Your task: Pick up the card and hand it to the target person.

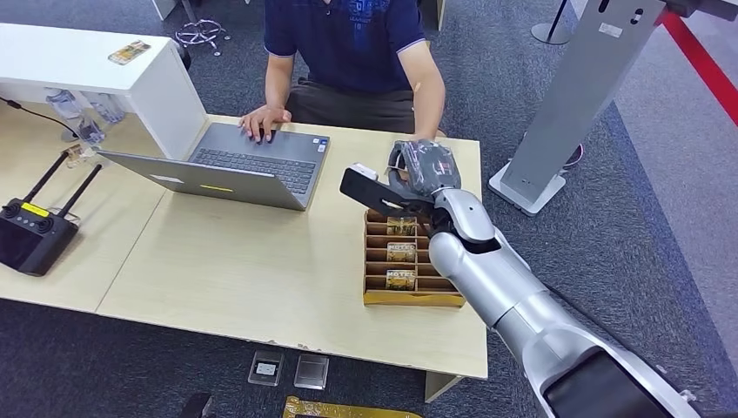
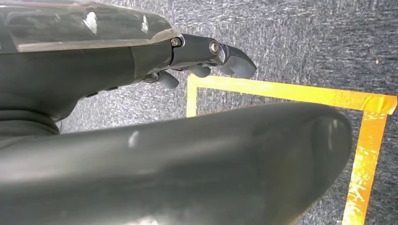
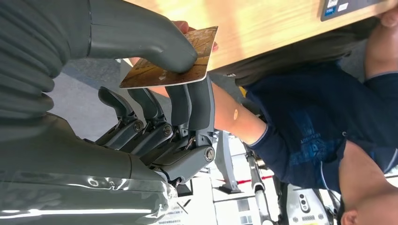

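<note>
In the right wrist view, the brown patterned card (image 3: 169, 58) is pinched between the thumb (image 3: 141, 42) and the dark fingers (image 3: 190, 101) of my right hand (image 1: 425, 167). That hand is raised over the table's far edge, in front of the seated person in a dark blue shirt (image 1: 348, 52). The person's fingers (image 3: 181, 25) touch the far side of the card, and their forearm (image 3: 234, 117) runs behind it. A cardboard card box (image 1: 409, 261) with several "HOTEL" cards lies under my right forearm. My left hand (image 2: 206, 56) hangs over grey carpet and holds nothing.
An open grey laptop (image 1: 252, 165) sits under the person's other hand (image 1: 265, 120). A black controller with antennas (image 1: 35, 233) lies at the table's left. A white counter (image 1: 87, 61) stands at the back left and a grey kiosk stand (image 1: 574, 96) at the right. Yellow floor tape (image 2: 366, 154) marks the carpet.
</note>
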Robot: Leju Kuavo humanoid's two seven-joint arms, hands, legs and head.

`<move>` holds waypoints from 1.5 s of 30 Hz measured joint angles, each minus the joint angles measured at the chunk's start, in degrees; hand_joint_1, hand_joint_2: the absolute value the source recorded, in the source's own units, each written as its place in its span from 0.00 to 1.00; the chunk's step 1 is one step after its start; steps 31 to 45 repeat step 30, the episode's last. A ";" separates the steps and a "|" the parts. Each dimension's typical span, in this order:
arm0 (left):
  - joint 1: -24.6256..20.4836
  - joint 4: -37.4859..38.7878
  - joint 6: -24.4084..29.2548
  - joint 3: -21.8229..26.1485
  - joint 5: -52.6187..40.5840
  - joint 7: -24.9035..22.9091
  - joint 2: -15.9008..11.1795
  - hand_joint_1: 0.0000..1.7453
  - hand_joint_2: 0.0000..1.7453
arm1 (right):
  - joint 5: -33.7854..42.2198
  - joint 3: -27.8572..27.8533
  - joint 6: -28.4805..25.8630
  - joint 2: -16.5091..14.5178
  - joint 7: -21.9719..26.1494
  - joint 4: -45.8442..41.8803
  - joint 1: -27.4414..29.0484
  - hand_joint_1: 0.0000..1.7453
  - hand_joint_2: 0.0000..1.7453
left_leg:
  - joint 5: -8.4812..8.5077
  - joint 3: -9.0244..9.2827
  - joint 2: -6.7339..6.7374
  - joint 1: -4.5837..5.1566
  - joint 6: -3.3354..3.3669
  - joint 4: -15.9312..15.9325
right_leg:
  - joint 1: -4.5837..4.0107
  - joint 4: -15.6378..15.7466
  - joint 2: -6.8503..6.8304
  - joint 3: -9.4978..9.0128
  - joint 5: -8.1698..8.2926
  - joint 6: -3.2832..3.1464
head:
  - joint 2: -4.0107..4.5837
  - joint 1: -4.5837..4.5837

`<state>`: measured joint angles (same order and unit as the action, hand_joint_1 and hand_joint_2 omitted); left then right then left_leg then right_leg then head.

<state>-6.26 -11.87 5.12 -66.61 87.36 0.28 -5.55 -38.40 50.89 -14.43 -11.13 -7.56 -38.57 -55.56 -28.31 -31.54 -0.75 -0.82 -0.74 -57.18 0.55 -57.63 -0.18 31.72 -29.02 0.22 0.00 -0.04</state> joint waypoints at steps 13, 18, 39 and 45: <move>0.01 0.00 -0.61 -0.15 -0.12 0.23 -0.01 0.00 0.00 | 0.58 0.90 -0.40 -1.09 -0.40 6.48 -0.58 0.46 1.00 | 0.00 0.03 0.01 0.00 0.00 0.00 | 0.00 0.01 0.01 0.01 0.00 0.00 | 0.00 0.00; 0.02 0.00 -0.85 -0.22 -0.21 0.14 -0.01 0.00 0.00 | 0.48 1.33 -0.69 -0.85 -1.17 7.64 -0.56 0.00 1.00 | 0.00 0.03 0.01 0.00 0.00 0.00 | 0.00 0.01 0.02 0.02 0.00 0.00 | 0.00 0.01; 0.02 0.00 -0.49 -0.41 -0.08 -0.13 -0.01 0.00 0.00 | -0.44 1.63 -1.95 -0.11 -1.19 8.56 -0.55 0.00 1.00 | 0.00 0.04 0.02 0.00 0.00 0.00 | 0.00 0.01 0.02 0.02 0.00 0.00 | 0.00 -0.01; 0.02 0.00 -0.49 -0.41 -0.08 -0.13 -0.01 0.00 0.00 | -0.44 1.63 -1.95 -0.11 -1.19 8.56 -0.55 0.00 1.00 | 0.00 0.04 0.02 0.00 0.00 0.00 | 0.00 0.01 0.02 0.02 0.00 0.00 | 0.00 -0.01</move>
